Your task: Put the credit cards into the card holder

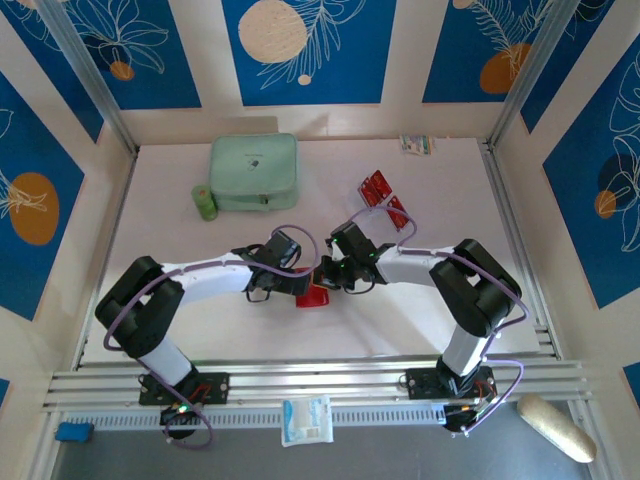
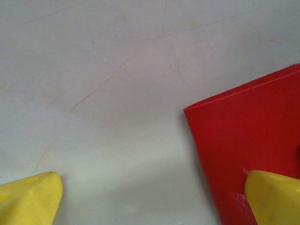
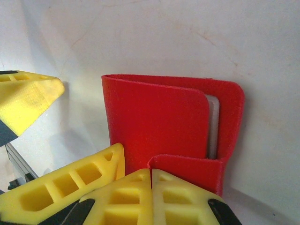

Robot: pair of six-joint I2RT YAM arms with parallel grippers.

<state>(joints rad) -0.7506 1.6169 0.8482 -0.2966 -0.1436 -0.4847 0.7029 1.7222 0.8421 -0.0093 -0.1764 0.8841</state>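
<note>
The red card holder (image 1: 318,297) lies on the white table between the two arms. In the right wrist view the card holder (image 3: 159,122) is folded shut, with pale sleeves (image 3: 212,126) showing at its right edge and the snap tab (image 3: 187,166) wrapped over its near side. My right gripper (image 3: 151,180) is shut, its tips pinching the tab's edge between them. My left gripper (image 2: 150,201) stands wide open, one fingertip (image 2: 274,197) resting on the card holder (image 2: 248,140), the other on bare table. Red credit cards (image 1: 375,187) lie apart at the back right.
A mint-green zip case (image 1: 254,172) sits at the back left with a small green object (image 1: 205,203) beside it. A small packet (image 1: 417,144) lies by the back wall. Both arms (image 1: 230,270) stretch inward and nearly meet over the table's middle.
</note>
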